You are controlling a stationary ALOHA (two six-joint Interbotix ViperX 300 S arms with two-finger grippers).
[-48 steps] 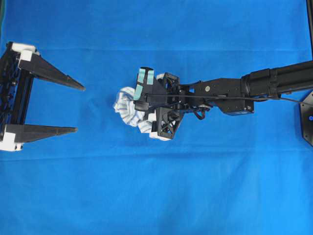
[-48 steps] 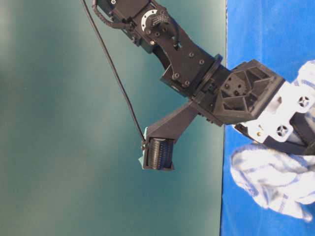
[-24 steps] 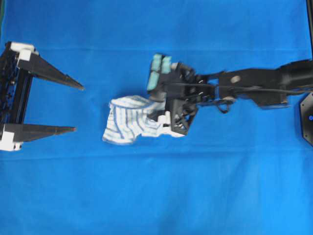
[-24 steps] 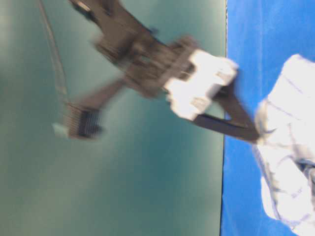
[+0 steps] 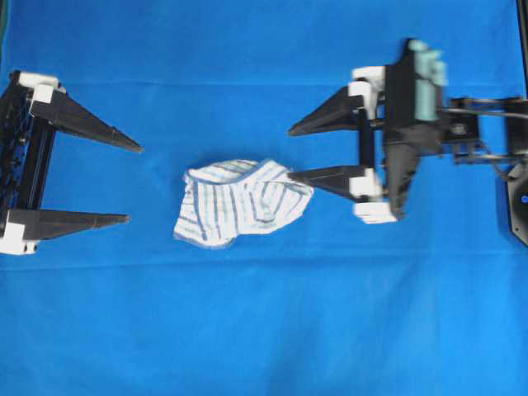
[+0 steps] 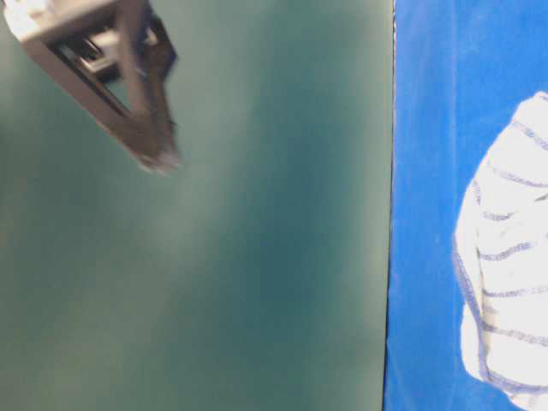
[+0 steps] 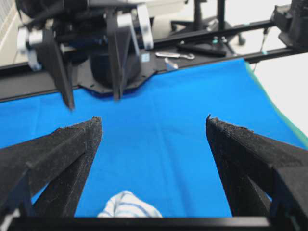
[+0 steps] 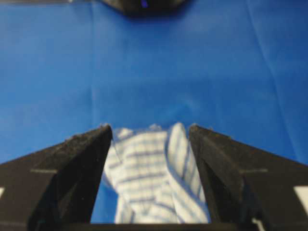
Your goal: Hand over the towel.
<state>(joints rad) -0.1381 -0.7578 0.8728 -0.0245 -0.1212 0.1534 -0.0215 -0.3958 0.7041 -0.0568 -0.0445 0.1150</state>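
- Towel [image 5: 241, 203] lies crumpled and spread on the blue tablecloth [image 5: 264, 330], near the cloth's middle, well away from all four edges.
- It sits between the two grippers: the right gripper [image 5: 290, 153] is on its right, the left gripper [image 5: 134, 183] on its left, nearer the cloth's left edge.
- The right gripper's jaws stand wide and hold nothing; in the overhead view the tip of its lower finger [image 5: 322, 177] appears just beside the towel's right edge, though whether it touches cannot be told.
- In the right wrist view the towel [image 8: 153, 178] shows in the gap between the two spread fingers, lying on the cloth below them.
- The left gripper is spread wide too and empty, its fingertips apart from the towel; its wrist view shows only a bit of the towel [image 7: 128, 210] at the bottom, between the fingers.
- A second ago the right gripper was down on the bunched towel at the cloth's middle; since then it has let go, opened and drawn back toward the right edge.
- The towel has flattened out and lies spread more to the left.
- The left gripper has not moved.
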